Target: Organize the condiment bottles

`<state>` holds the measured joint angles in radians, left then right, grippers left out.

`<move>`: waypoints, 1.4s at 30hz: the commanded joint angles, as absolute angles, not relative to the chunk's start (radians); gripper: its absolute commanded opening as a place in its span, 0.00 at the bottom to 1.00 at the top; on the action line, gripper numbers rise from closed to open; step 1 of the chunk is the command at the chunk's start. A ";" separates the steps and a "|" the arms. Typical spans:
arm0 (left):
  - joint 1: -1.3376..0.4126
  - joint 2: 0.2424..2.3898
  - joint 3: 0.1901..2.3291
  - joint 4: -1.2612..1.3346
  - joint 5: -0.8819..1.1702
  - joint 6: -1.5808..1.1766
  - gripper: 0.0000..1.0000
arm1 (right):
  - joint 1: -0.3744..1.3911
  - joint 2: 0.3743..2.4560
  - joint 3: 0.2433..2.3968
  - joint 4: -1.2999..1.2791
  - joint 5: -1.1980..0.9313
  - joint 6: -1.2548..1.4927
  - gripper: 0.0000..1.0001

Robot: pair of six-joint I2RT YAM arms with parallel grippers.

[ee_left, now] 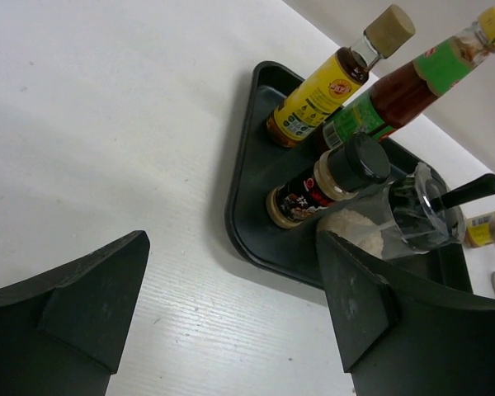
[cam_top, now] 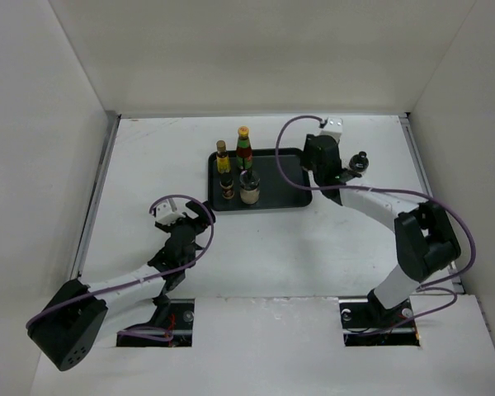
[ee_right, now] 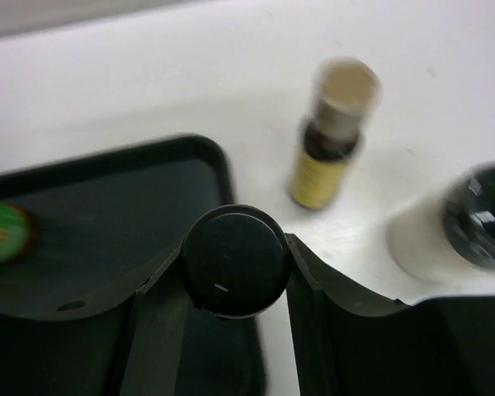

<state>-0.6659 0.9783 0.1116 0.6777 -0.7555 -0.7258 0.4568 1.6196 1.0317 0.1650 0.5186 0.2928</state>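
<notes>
A black-capped bottle (ee_right: 233,268) sits by the right edge of the black tray (cam_top: 285,177). The right end effector (ee_right: 235,250) is closed on it, with one finger pressed on each side of its round cap. I cannot tell if the bottle is off the worktop (cam_top: 148,157) or standing on it. Just past it, out on the white worktop to the right of the tray, stand a blurry yellow bottle (ee_right: 326,148) with a tan cap and a white jar (ee_right: 445,235) with a dark lid. Four more bottles stand close together at the left end of the tray. A tall yellow bottle (cam_top: 222,157) and a green bottle (cam_top: 244,148) with a yellow cap are at the far side. A small dark bottle (cam_top: 226,186) and a clear jar (cam_top: 248,190) are at the near side. The left end effector (cam_top: 191,217) hangs over the worktop, near and to the left of the tray. Its fingers are wide apart with nothing between them.
</notes>
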 commanded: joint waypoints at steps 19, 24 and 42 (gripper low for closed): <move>-0.663 0.983 0.127 0.739 -0.753 -0.735 0.82 | 0.584 2.068 1.517 0.138 0.385 0.307 0.53; -0.663 0.985 0.127 0.739 -0.753 -0.736 0.82 | 0.591 2.069 1.493 0.144 0.391 0.318 0.65; -0.666 0.980 0.129 0.739 -0.746 -0.735 0.82 | 0.469 1.663 1.247 0.153 0.402 0.330 0.88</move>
<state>-0.6659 0.9913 0.1116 0.6861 -0.7517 -0.7258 0.5346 1.7245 1.2823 0.1135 0.3767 0.3202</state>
